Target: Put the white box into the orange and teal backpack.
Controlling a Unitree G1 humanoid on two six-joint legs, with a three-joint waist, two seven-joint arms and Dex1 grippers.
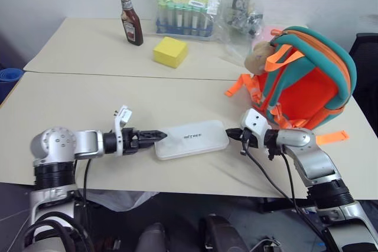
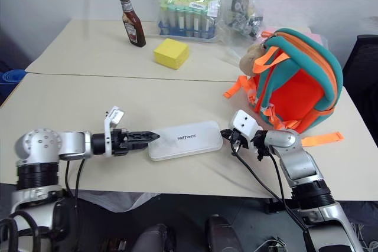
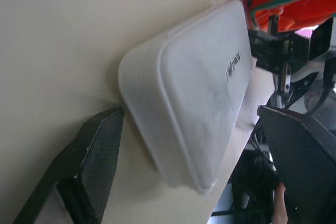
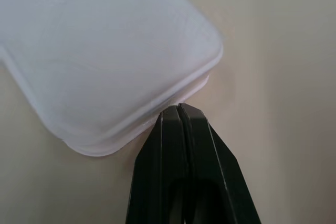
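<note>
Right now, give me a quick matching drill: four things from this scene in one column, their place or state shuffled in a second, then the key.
Things
1. white box
2. backpack
3. left gripper
4. right gripper

Place or state
A. fingers shut, tips at the box's short end
B. lying flat on the table between the two grippers
C. fingers open, one on each side of the box's end
D. standing upright on the table's right side

Pairs: 1-B, 2-D, 3-C, 4-A
</note>
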